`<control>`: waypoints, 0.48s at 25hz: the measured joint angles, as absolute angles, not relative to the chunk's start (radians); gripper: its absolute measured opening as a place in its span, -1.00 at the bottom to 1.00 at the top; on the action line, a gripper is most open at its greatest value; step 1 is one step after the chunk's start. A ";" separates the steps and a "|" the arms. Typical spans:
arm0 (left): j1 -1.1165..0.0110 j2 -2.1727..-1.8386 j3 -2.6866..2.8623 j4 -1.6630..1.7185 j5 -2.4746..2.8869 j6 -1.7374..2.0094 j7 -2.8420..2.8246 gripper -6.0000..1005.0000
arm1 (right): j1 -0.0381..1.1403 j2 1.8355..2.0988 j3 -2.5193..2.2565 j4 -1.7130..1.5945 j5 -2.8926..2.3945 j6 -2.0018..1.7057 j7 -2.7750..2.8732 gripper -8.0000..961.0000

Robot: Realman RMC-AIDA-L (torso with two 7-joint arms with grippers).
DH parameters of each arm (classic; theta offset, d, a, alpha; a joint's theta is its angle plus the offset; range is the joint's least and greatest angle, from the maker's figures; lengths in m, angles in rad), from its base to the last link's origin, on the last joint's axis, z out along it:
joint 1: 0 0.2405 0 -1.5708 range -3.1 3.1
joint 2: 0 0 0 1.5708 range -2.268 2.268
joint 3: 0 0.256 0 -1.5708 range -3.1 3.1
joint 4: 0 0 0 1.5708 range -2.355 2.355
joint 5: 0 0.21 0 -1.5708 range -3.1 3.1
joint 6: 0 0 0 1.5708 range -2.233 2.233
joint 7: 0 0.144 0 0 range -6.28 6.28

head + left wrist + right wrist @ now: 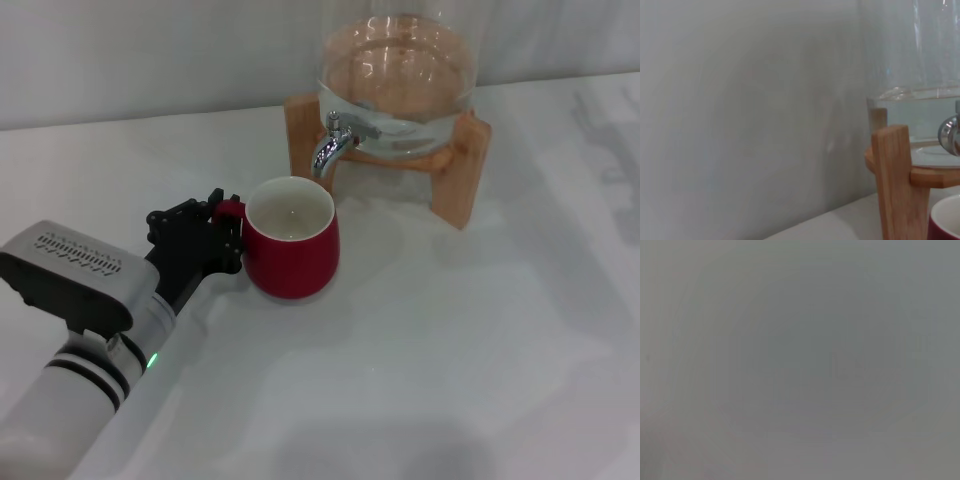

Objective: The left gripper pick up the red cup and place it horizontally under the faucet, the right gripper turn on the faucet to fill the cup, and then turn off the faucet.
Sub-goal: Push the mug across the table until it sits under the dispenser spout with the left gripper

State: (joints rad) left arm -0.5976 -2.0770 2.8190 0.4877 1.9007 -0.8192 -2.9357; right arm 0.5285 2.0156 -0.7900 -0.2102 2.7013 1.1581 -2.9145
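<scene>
Head view, from the left: the left arm comes in from the lower left corner, its light grey forearm with black bands and a green light angled up and to the right, the dark grey vented housing on top. At its end the left gripper (215, 235) lies low over the white table (470, 340), its black fingers (180, 230) reaching to the small loop handle on the left side of the red cup (292, 255). The fingers bunch around the handle and seem to be pinching it, though whether the clamp is firm cannot be told.

The red cup stands upright on the table, mouth up, its white inside showing. It sits just in front of and slightly left of the faucet (336, 143), whose chrome spout curves down above and just behind the cup's far rim, apart from it. The faucet juts from a clear glass jar (395, 85) holding some water, carried on a wooden stand (465, 170) at the back of the table.

In the left wrist view, a leg of the wooden stand (895, 180) rises in front of a pale wall, with the jar (925, 60) above it, part of the faucet (950, 135) at one edge and a sliver of the red cup (944, 222) in the corner.

The right wrist view shows only flat grey; the right gripper appears nowhere.
</scene>
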 joint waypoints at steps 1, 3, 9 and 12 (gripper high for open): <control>-0.600 -2.077 2.818 0.488 1.901 -0.815 -2.936 -0.74 | 0.527 2.016 -0.790 -0.210 2.701 1.158 -2.915 0.47; -0.605 -2.077 2.809 0.488 1.901 -0.800 -2.936 -0.74 | 0.526 2.016 -0.790 -0.210 2.701 1.159 -2.914 0.47; -0.616 -2.077 2.784 0.487 1.900 -0.761 -2.936 -0.74 | 0.521 2.016 -0.790 -0.210 2.701 1.160 -2.914 0.47; -0.624 -2.077 2.781 0.488 1.900 -0.748 -2.936 -0.74 | 0.519 2.016 -0.790 -0.210 2.701 1.160 -2.915 0.47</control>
State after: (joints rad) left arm -0.6237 -2.0767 2.7809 0.4877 1.9003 -0.7478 -2.9361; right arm 0.5193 2.0157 -0.7900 -0.2101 2.7014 1.1598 -2.9145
